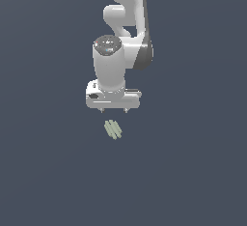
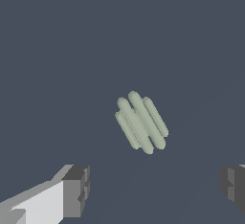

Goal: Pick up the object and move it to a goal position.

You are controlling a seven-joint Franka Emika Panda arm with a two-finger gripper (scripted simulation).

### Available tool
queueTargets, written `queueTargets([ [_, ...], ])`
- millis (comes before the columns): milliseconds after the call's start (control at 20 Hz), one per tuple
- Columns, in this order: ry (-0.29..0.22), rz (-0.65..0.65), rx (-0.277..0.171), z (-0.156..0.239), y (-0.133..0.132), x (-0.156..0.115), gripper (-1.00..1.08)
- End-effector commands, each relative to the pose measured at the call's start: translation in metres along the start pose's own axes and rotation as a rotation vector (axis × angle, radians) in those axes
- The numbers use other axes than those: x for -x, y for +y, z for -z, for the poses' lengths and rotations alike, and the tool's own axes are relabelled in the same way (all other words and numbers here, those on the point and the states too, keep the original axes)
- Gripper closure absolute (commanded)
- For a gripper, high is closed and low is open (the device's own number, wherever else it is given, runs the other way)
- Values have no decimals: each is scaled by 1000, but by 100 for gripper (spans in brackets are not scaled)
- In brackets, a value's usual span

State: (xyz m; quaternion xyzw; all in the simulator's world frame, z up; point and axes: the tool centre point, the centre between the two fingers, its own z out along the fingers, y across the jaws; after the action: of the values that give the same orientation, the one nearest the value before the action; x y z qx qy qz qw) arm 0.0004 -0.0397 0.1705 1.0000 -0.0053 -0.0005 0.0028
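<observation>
The object [image 1: 113,129] is a small pale grey-green ribbed piece, like short rounded rods joined side by side, lying on the dark floor. It also shows in the wrist view [image 2: 141,121], lying at a slant. My white gripper [image 1: 114,109] hangs just above and behind it in the exterior view, with its two short fingertips spread wide. In the wrist view the gripper [image 2: 155,189] is open and empty; one grey finger pad [image 2: 76,189] and the other [image 2: 234,187] stand far apart, and the object lies beyond the gap, not between them.
The dark grey-blue floor [image 1: 193,172] spreads flat all around. The white arm [image 1: 123,22] rises behind the gripper toward the top of the exterior view. No other objects show.
</observation>
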Motion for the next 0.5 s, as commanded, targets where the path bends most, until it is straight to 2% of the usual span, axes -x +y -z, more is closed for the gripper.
queueTargets([
  [0,-1,34,1,-7,1,-1,-92],
  [450,-2,232,5,-49,8,-6,-92],
])
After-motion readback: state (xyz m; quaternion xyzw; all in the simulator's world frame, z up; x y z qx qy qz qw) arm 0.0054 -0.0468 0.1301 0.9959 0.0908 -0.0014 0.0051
